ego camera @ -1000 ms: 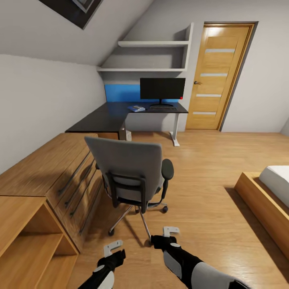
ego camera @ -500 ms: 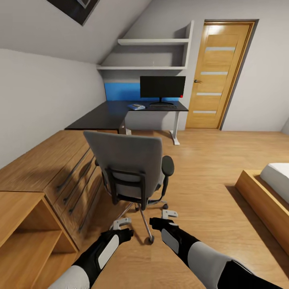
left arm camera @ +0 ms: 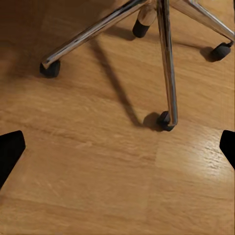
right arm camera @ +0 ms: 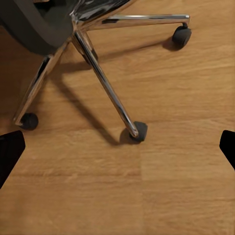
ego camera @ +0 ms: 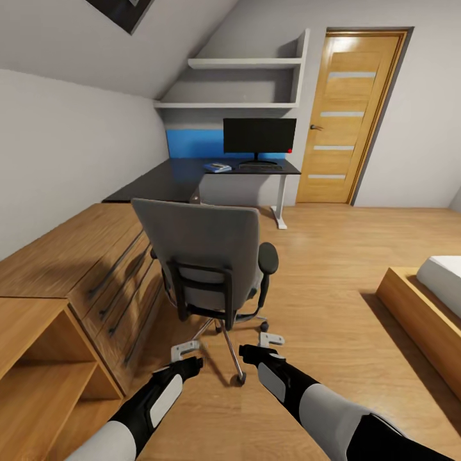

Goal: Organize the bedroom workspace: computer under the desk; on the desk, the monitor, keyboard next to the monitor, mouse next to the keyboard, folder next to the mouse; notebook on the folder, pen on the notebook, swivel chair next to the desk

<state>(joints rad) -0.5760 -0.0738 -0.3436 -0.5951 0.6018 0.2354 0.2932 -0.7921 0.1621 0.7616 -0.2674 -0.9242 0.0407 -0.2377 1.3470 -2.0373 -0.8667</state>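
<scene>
wooden drawer chest [ego camera: 96,269] runs along the left wall. left tool [ego camera: 184,351] hangs released over the floor beside the chrome base of the swivel chair [ego camera: 205,250], which stands mid-room, well apart from the desk [ego camera: 173,182]. on the desk: blue folder [ego camera: 218,168], keyboard [ego camera: 259,168], monitor [ego camera: 259,136]. right tool [ego camera: 271,339] released, empty. door [ego camera: 342,115] at right.
</scene>
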